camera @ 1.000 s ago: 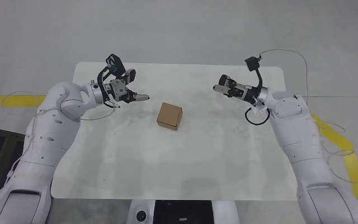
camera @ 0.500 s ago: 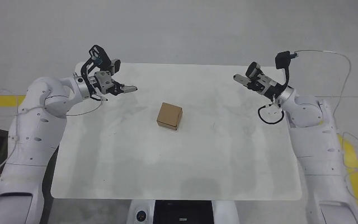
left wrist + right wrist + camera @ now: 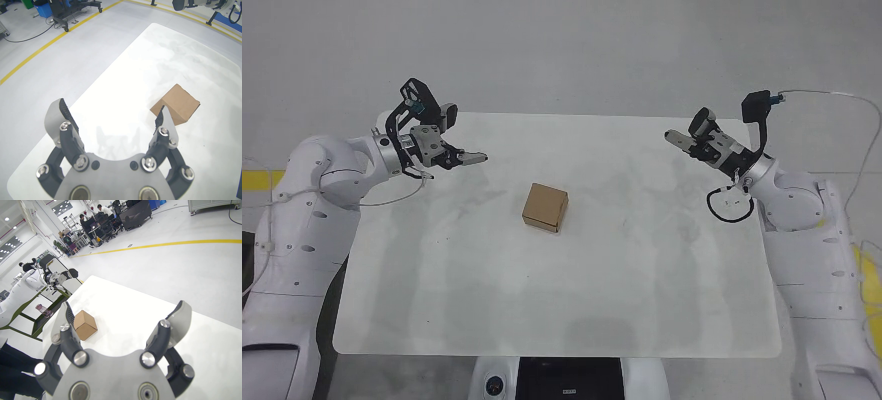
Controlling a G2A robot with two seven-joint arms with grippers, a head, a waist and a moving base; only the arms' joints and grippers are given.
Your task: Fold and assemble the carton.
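A white table (image 3: 592, 300) with rounded corners stands on a pale grey floor. A small brown cardboard box (image 3: 544, 207) sits on the table near the middle, a little toward the far edge and the robot's left side. The box rests flat on the tabletop as a folded-up cube, turned slightly askew of the table's edges. Its top looks shut, though the left wrist view shows a thin dark seam along one upper edge. The left claw (image 3: 477, 157) hangs above the table near the far left corner, well apart from the box and pointing across toward it. Its two fingers (image 3: 53, 113) are spread wide with bare tabletop between them, and they hold nothing. The right claw (image 3: 685, 131) hangs above the far right part of the table, also well apart from the box. Its fingers (image 3: 181, 317) are likewise spread wide and grip nothing. From the right wrist, the box (image 3: 85, 325) appears just past one fingertip but farther off on the table. The box lies between the two arms, and neither claw touches it.
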